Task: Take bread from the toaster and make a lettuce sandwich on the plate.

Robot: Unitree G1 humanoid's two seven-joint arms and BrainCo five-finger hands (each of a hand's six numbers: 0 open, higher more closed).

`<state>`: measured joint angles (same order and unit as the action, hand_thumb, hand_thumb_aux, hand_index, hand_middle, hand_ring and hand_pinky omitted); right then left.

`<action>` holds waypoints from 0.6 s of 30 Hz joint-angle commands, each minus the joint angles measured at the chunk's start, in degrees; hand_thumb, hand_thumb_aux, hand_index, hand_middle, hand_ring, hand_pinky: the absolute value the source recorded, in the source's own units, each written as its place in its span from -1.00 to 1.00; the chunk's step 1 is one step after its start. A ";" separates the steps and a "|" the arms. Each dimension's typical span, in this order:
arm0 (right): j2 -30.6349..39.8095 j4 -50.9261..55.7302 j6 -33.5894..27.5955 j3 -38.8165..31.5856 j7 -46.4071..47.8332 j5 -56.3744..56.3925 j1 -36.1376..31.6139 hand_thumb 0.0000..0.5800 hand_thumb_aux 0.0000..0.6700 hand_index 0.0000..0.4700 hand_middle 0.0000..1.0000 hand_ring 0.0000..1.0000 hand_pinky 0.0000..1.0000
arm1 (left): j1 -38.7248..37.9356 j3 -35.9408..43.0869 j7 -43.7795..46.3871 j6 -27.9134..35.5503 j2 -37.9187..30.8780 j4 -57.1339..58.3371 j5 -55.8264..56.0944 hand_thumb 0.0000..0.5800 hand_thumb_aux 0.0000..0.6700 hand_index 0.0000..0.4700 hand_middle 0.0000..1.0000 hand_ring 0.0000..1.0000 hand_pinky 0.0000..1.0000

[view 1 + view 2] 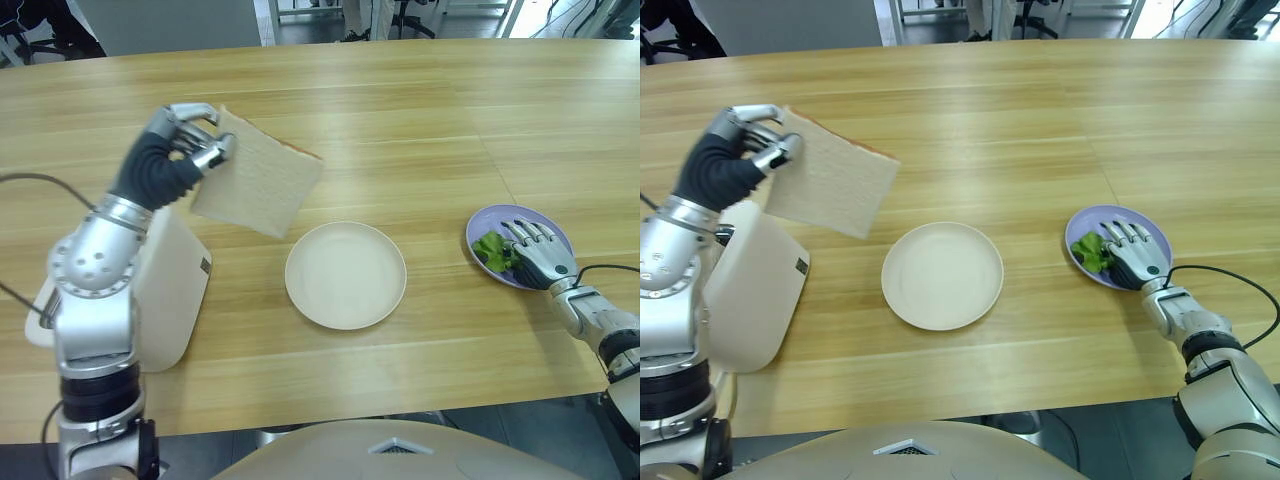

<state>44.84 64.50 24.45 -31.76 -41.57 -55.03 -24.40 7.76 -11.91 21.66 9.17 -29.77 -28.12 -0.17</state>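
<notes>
My left hand (185,148) is raised above the white toaster (170,290) at the left, shut on one edge of a slice of bread (262,182). The slice hangs in the air, tilted toward the round cream plate (345,275), which sits bare at the table's middle. At the right a small purple plate (545,222) holds green lettuce (493,250). My right hand (535,252) lies over that purple plate with its fingers spread flat, right beside the lettuce and holding nothing.
The wooden table (400,120) stretches wide behind the plates. A dark cable (30,180) runs along the left side near the toaster. Chair legs stand on the floor beyond the far edge.
</notes>
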 commanded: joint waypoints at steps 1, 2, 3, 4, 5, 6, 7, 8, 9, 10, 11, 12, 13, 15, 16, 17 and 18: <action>-0.06 -1.38 0.66 -0.47 -0.98 0.49 0.48 1.00 1.00 0.96 -1.00 -1.00 -1.00 | 0.10 5.52 0.00 -0.15 3.29 5.29 -0.07 1.00 1.00 0.96 1.00 1.00 1.00; 0.27 -1.94 0.66 -0.26 -1.41 0.61 0.46 1.00 1.00 0.96 -1.00 -1.00 -1.00 | 0.08 6.60 -0.09 -0.45 4.40 6.91 0.02 1.00 1.00 0.96 1.00 1.00 1.00; 0.67 -2.62 0.66 -0.01 -1.86 0.75 0.49 1.00 1.00 0.96 -1.00 -1.00 -1.00 | 0.01 7.91 -0.17 -1.10 5.43 8.95 -0.24 1.00 1.00 0.96 1.00 1.00 1.00; 1.06 -3.25 0.66 0.25 -2.38 0.88 0.58 1.00 1.00 0.96 -1.00 -1.00 -1.00 | -0.04 8.97 -0.27 -1.88 6.48 11.04 -0.32 1.00 1.00 0.96 1.00 1.00 1.00; 1.50 -3.92 0.53 0.46 -2.86 0.93 0.67 1.00 1.00 0.96 -1.00 -1.00 -1.00 | 0.01 10.00 -0.41 -2.84 7.57 13.51 -0.45 1.00 1.00 0.96 1.00 1.00 1.00; 1.97 -4.70 0.40 0.70 -3.27 1.04 0.82 1.00 1.00 0.96 -1.00 -1.00 -1.00 | 0.18 10.95 -0.48 -3.81 8.47 15.95 -0.66 1.00 1.00 0.96 1.00 1.00 1.00; 2.45 -5.72 0.28 1.04 -3.74 1.21 1.02 1.00 1.00 0.96 -1.00 -1.00 -1.00 | 0.49 11.63 -0.63 -4.75 9.38 18.34 -0.66 1.00 1.00 0.96 1.00 1.00 1.00; 3.00 -6.99 0.07 1.40 -4.05 1.36 1.21 1.00 1.00 0.96 -1.00 -1.00 -1.00 | 0.92 12.28 -0.88 -5.77 10.31 21.08 -0.80 1.00 1.00 0.96 1.00 1.00 1.00; 3.53 -8.37 -0.15 1.82 -4.10 1.54 1.42 1.00 1.00 0.96 -1.00 -1.00 -1.00 | 1.34 12.88 -1.00 -6.71 11.11 23.68 -0.83 1.00 1.00 0.96 1.00 1.00 1.00; 4.07 -9.96 -0.39 2.25 -4.17 1.64 1.65 1.00 1.00 0.96 -1.00 -1.00 -1.00 | 1.76 13.35 -1.12 -7.71 11.89 26.15 -0.84 1.00 1.00 0.96 1.00 1.00 1.00; 4.66 -11.74 -0.69 2.81 -4.07 1.77 1.90 1.00 1.00 0.96 -1.00 -1.00 -1.00 | 2.27 13.89 -1.24 -8.59 12.68 28.81 -0.91 1.00 1.00 0.96 1.00 1.00 1.00; 5.21 -13.46 -1.17 3.31 -3.76 1.82 2.17 1.00 1.00 0.96 -1.00 -1.00 -1.00 | 2.77 14.41 -1.08 -9.25 13.38 31.23 -0.72 1.00 1.00 0.96 1.00 1.00 1.00; 6.01 -16.01 -1.75 4.18 -3.47 1.84 2.58 1.00 1.00 0.96 -1.00 -1.00 -1.00 | 3.51 15.21 -0.77 -10.00 14.40 34.65 -0.67 1.00 1.00 0.96 1.00 1.00 1.00; 7.38 -20.37 -2.71 5.65 -2.30 2.13 3.26 1.00 1.00 0.96 -1.00 -1.00 -1.00 | 4.52 16.50 0.17 -10.78 16.04 39.51 -0.32 1.00 1.00 0.96 1.00 1.00 1.00; 7.81 -21.86 -3.04 6.12 -1.80 2.26 3.60 1.00 1.00 0.96 -1.00 -1.00 -1.00 | 4.81 16.82 0.40 -11.11 16.48 40.91 -0.29 1.00 1.00 0.96 1.00 1.00 1.00; 8.18 -23.47 -3.53 6.69 -1.27 2.29 3.98 1.00 1.00 0.96 -1.00 -1.00 -1.00 | 5.15 17.71 0.75 -11.47 16.63 42.55 -0.94 1.00 1.00 0.96 1.00 1.00 1.00; 8.53 -25.07 -4.00 7.27 -0.91 2.25 4.37 1.00 1.00 0.96 -1.00 -1.00 -1.00 | 5.55 18.66 1.35 -11.63 16.84 44.25 -1.46 1.00 1.00 0.96 1.00 1.00 1.00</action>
<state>52.51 42.57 21.47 -25.75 -44.08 -53.10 -21.26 12.47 5.20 21.90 -1.74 -12.91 12.67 -0.29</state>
